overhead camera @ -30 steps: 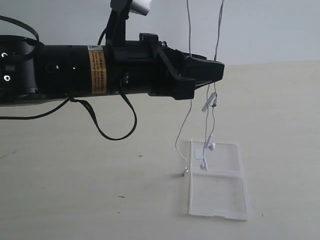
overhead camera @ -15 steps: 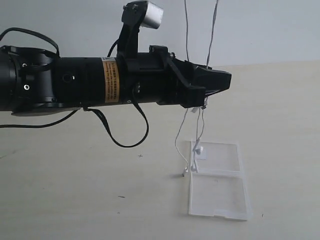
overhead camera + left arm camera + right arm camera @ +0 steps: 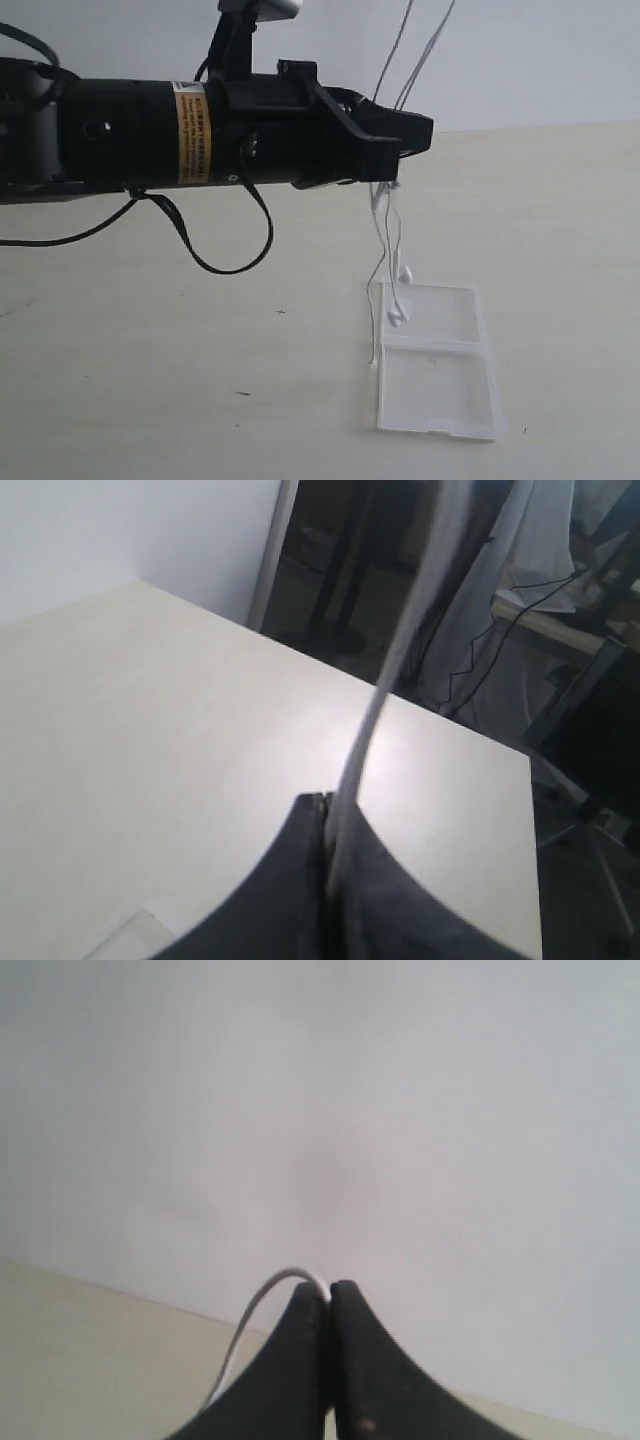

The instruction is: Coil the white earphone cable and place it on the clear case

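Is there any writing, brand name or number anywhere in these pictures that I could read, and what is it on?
Orange label on the black left arm: rows of dark print, too small and blurred to read.
Clear case: no writing visible on it.
Both wrist views: no text at all.

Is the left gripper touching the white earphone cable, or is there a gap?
Touching. The left wrist view shows the white earphone cable pinched in the seam between the shut jaws of the left gripper, with no gap.
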`<state>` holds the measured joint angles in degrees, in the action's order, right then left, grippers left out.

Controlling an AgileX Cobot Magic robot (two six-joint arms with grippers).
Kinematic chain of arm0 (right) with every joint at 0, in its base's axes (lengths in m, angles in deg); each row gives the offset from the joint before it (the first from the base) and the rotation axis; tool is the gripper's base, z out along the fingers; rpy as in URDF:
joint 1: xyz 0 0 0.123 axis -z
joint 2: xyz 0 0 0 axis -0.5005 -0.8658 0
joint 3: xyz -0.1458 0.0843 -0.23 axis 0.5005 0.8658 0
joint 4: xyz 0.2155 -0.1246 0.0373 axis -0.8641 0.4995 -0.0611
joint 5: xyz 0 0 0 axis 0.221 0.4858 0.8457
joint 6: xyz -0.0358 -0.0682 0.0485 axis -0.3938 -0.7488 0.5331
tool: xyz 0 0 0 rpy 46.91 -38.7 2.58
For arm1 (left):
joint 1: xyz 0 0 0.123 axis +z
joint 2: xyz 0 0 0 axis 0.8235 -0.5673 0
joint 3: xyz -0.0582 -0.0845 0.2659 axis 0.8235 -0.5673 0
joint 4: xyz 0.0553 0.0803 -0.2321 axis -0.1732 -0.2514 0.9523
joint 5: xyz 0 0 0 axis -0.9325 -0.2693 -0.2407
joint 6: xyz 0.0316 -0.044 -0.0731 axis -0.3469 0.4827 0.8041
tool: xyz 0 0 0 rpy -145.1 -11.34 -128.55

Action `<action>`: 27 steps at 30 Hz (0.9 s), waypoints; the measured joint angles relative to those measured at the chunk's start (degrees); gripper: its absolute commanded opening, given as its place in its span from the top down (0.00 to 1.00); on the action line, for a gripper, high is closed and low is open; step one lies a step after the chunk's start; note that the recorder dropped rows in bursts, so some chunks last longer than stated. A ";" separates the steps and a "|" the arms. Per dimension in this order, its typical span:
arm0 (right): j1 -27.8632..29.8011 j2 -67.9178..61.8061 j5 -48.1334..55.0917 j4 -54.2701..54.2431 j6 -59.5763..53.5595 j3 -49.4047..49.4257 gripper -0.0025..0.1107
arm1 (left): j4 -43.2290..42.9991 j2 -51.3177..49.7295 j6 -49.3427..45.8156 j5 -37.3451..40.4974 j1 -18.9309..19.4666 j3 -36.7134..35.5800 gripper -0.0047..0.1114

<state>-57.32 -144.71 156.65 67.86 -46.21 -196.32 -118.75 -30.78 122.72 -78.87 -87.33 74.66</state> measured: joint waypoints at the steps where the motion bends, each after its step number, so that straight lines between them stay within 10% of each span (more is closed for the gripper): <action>1: 0.00 0.61 0.51 1.64 0.30 0.00 0.98 | -2.49 1.03 2.42 1.17 0.00 0.10 0.96; 22: 0.00 10.92 0.15 -4.86 0.30 31.21 0.97 | -18.34 17.91 17.41 11.73 0.00 0.47 0.96; 27: 0.00 10.87 0.15 -10.88 -0.67 38.26 0.71 | -18.66 21.12 17.66 19.90 0.00 0.47 0.96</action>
<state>-57.32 -133.84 156.80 56.98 -46.88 -158.06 -137.41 -9.66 140.38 -58.98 -87.33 75.13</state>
